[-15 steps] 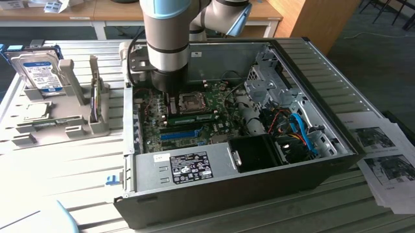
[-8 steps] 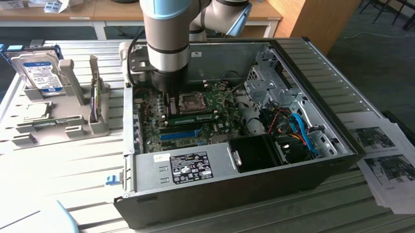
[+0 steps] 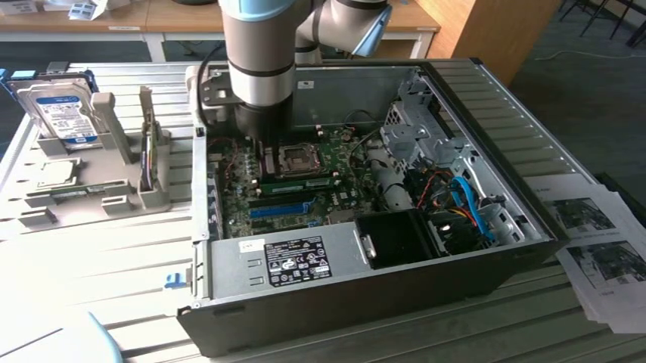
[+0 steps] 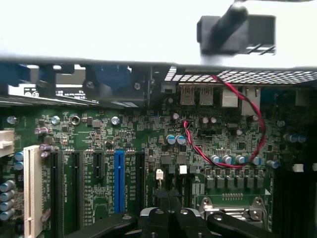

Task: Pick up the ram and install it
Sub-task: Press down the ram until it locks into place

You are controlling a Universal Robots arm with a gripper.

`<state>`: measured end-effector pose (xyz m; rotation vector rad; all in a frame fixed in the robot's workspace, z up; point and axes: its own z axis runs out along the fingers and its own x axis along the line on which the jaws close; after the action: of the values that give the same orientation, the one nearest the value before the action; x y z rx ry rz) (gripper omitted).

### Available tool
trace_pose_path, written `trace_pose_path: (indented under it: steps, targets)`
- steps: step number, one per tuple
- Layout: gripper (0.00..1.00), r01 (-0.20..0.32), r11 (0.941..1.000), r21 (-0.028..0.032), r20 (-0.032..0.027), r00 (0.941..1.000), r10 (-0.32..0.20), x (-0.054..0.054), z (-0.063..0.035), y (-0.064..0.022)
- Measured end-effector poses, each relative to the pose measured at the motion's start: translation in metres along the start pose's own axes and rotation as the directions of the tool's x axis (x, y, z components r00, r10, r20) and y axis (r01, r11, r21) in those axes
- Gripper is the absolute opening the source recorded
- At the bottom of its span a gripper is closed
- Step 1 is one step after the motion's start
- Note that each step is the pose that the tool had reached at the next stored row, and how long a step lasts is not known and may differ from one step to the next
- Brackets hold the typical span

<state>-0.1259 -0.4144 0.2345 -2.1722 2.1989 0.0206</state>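
Observation:
In the exterior view my arm [image 3: 257,68] reaches down into the open computer case [image 3: 525,249], over the motherboard beside the CPU socket [image 3: 293,159]. A thin green stick that looks like the ram [image 3: 299,182] lies in a slot just in front of that socket. The wrist view looks along the motherboard [image 4: 148,134]. There my gripper [image 4: 167,197] hangs close above the board with its dark fingers [image 4: 157,218] pressed together. I see nothing between them. The socket's metal frame [image 4: 233,204] lies beside the fingers.
A blue slot strip [image 4: 119,178] and black slots run beside a white slot [image 4: 32,193]. A red-black wire [image 4: 247,148] loops near the rear ports. At the exterior view's left, a silver hard drive [image 3: 60,113] stands in a grey holder [image 3: 111,197]. Printed papers [image 3: 595,242] lie at its right.

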Motion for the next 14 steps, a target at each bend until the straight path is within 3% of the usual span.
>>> trace_pose_path:
  steps: [3, 14]
  targets:
    - [0.09, 0.0, 1.0, -0.0001, -0.0002, 1.0, 0.0, -0.0003, -0.0061, -0.0002]
    - [0.09, 0.0, 1.0, -0.0001, -0.0001, 1.0, 0.0, -0.0003, -0.0061, -0.0002]
